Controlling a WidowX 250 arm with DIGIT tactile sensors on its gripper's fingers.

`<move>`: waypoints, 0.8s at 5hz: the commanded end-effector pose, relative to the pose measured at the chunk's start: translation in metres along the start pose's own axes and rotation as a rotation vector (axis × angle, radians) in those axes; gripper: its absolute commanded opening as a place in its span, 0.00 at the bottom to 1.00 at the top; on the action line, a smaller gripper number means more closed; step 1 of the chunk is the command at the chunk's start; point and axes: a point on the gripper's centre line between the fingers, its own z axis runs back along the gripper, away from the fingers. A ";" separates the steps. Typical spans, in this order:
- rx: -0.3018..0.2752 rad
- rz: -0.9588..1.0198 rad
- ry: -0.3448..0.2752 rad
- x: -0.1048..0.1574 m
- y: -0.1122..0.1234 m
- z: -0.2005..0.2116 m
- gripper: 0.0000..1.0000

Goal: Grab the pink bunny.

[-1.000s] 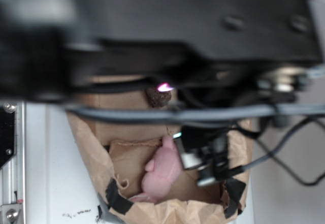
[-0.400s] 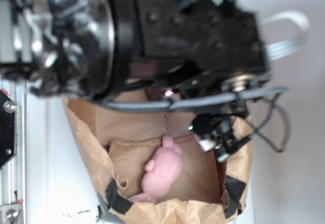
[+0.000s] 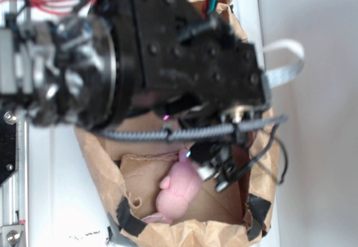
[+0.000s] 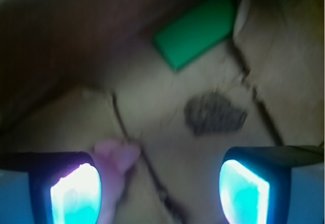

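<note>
Exterior camera is looking straight down from above, with the blurred black arm (image 3: 184, 62) sitting very close under the lens and covering the upper half, the brown paper-lined box (image 3: 95, 163) showing below it. Wrist camera is riding on the tool (image 4: 161, 188), looking down and forward between its two glowing fingertips (image 4: 76, 193) at close range onto the box floor. Both views are sharing the pink bunny (image 3: 180, 190), seen whole from above but only as a blurred edge beside the left fingertip.
</note>
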 end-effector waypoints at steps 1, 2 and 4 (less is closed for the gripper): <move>-0.198 -0.037 -0.073 -0.021 -0.023 0.018 1.00; -0.238 0.013 -0.135 -0.025 -0.030 0.014 1.00; -0.255 0.006 -0.111 -0.023 -0.040 0.005 1.00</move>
